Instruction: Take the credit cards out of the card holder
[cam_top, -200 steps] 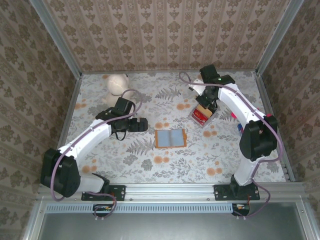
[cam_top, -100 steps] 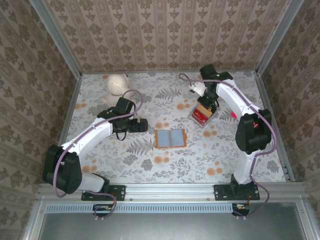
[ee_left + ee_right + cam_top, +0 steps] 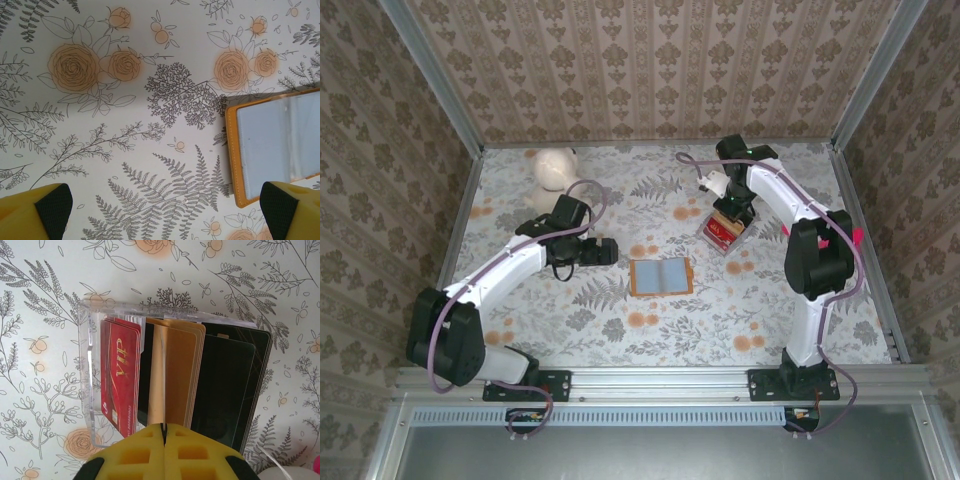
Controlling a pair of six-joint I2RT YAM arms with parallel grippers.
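Two end effectors, two different stories. The right end effector (image 3: 163, 437) is pressed tight shut just over the box (image 3: 87, 365). A thin tan edge runs right up to the seam where its jaws meet, and I can't tell whether that card is pinched or merely standing there. Beneath it the cards (image 3: 122, 370) stand on edge in the box, right of the bench's middle, toward the far edge. The left end effector (image 3: 162, 207) is spread wide and holds nothing. It hangs low over the bench (image 3: 100, 150) with the wallet (image 3: 232, 155) just beside it.

What's changed in the last second? Little at the tips. The right one has stayed over the box while its elbow swung in toward the bench's middle. The left has hardly moved, and the wallet lies where it lay, open, at the bench's centre. My read: this is drop-off, not pull-out. The blue-grey page in close view looks bare, so the wallet may be nearly emptied.

The count: one wallet, one box, one cream lump (image 3: 554, 168) by the far left corner. The cards come in three colours, red, tan (image 3: 180, 375) and black (image 3: 225, 385), at least two of each judging by their edges. An exact total I can't give.
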